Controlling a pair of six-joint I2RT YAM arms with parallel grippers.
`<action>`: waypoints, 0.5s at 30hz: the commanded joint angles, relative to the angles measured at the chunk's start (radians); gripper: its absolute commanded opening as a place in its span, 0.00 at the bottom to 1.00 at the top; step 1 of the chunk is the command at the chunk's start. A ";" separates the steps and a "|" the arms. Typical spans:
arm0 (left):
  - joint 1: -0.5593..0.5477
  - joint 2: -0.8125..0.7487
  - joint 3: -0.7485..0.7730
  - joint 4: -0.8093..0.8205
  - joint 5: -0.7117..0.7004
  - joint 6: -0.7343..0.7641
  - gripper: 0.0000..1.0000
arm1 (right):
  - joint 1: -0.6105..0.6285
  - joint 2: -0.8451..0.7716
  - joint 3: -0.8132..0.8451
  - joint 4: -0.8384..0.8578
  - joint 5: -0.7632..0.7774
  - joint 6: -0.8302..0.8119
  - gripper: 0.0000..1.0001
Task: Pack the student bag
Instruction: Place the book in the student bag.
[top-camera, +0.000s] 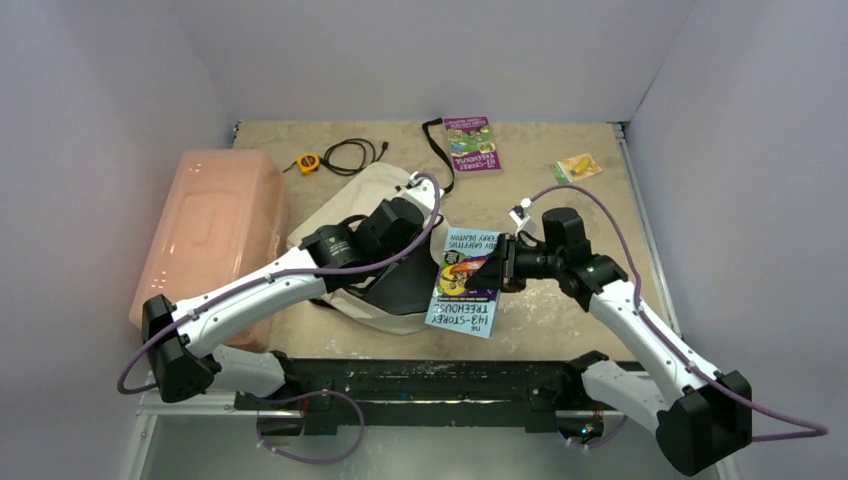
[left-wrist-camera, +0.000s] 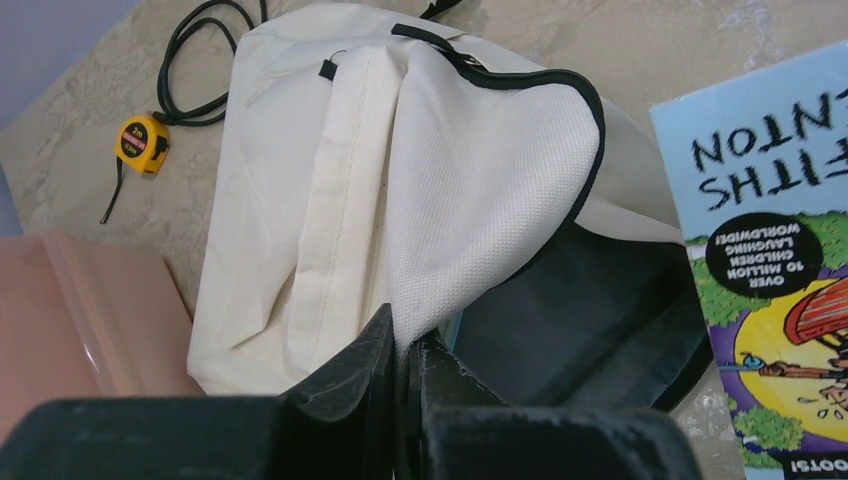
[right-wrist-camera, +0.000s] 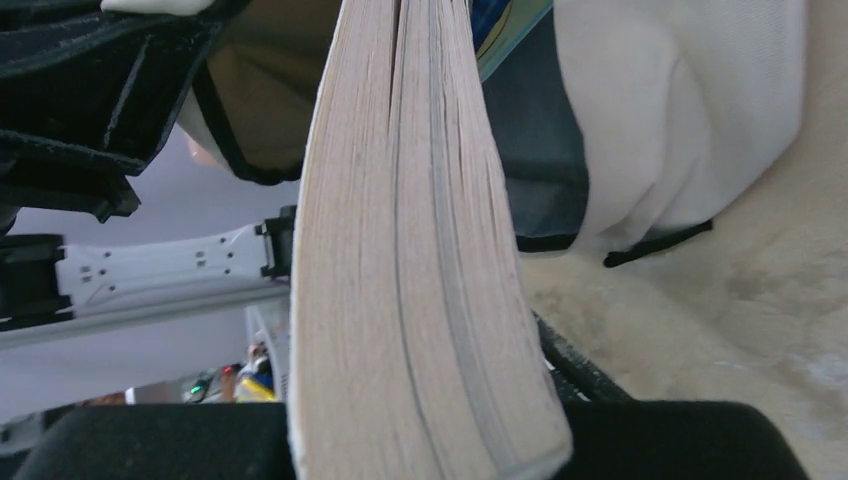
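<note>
**Left pincer nips the bag's flap, right one holds a book at its mouth**

The left gripper (left-wrist-camera: 405, 345) is closed tight on the edge of the cream flap (left-wrist-camera: 480, 170). The cloth is squeezed thin between its jaws and raised, so the dark lining shows beneath. The right gripper (top-camera: 492, 270) is clamped narrow on a thick blue paperback (top-camera: 462, 300), which sits tilted just beside the opening. The student bag (left-wrist-camera: 300, 200) lies left of the table's middle, just beside the pink bin (top-camera: 210, 230). Its canvas looks soft and light and will likely sag wherever it is let go, so the black zip-trimmed rim seems the firmer place to hold. A tape measure (left-wrist-camera: 143, 140), a cable (top-camera: 352, 155) and a second book (top-camera: 471, 143) lie near the far edge
</note>
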 joint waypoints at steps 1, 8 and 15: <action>0.003 -0.045 0.041 0.060 0.042 0.051 0.00 | 0.017 0.028 -0.061 0.312 -0.284 0.179 0.00; 0.003 -0.062 0.052 0.041 0.104 0.028 0.00 | 0.116 0.217 -0.076 0.701 -0.328 0.468 0.00; 0.003 -0.080 0.057 0.020 0.120 0.009 0.00 | 0.179 0.422 -0.144 1.044 -0.309 0.697 0.00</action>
